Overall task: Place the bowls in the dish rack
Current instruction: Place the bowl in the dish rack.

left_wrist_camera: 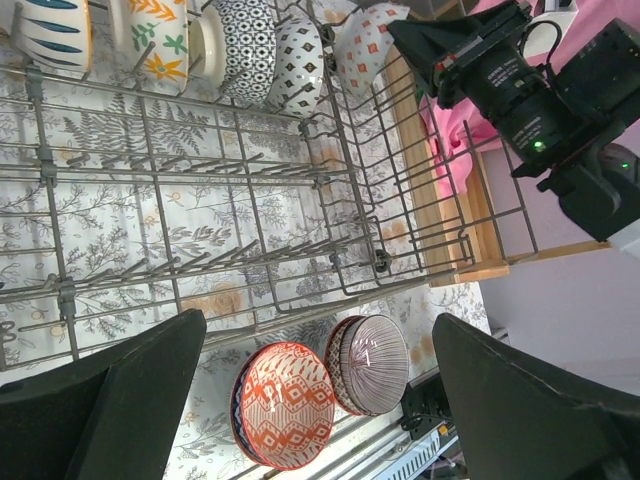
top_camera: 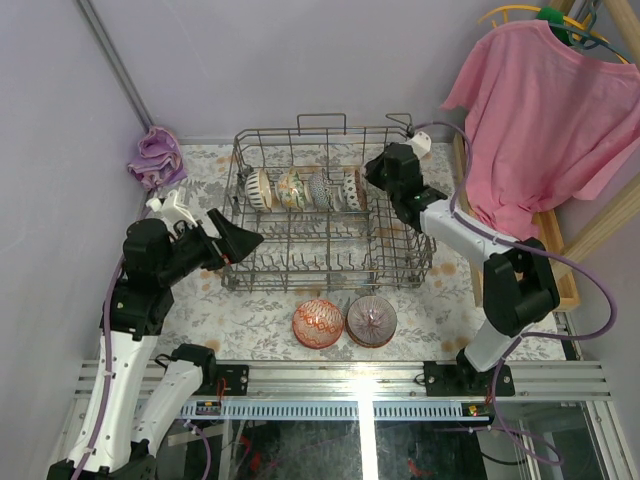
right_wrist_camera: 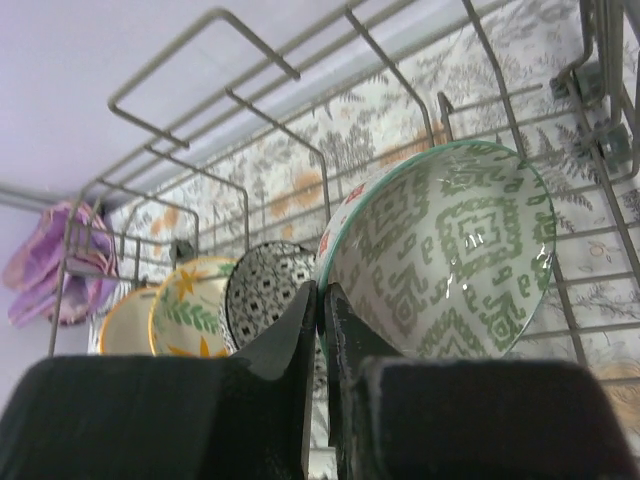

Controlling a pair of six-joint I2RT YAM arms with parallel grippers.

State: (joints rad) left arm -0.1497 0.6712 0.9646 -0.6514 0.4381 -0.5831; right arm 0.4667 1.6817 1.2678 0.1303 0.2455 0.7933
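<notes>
The dish rack [top_camera: 330, 272] stands mid-table with several bowls on edge in its back row [top_camera: 290, 188]. My right gripper [right_wrist_camera: 322, 295] is shut on the rim of a green-patterned bowl [right_wrist_camera: 450, 250], the rightmost of that row, beside a black-and-white bowl [right_wrist_camera: 265, 290]. From the top view this gripper [top_camera: 370, 178] sits over the rack's back right. Two more bowls lie upside down in front of the rack: a red-patterned one [left_wrist_camera: 288, 403] on a blue-rimmed one, and a purplish-red striped one [left_wrist_camera: 372, 363]. My left gripper [left_wrist_camera: 320, 320] hangs open and empty above the rack's front left [top_camera: 245, 240].
A pink shirt [top_camera: 545, 110] hangs at the back right over a wooden frame [top_camera: 560, 260]. A purple cloth [top_camera: 155, 155] lies at the back left by the wall. A floral cloth covers the table [top_camera: 440, 300].
</notes>
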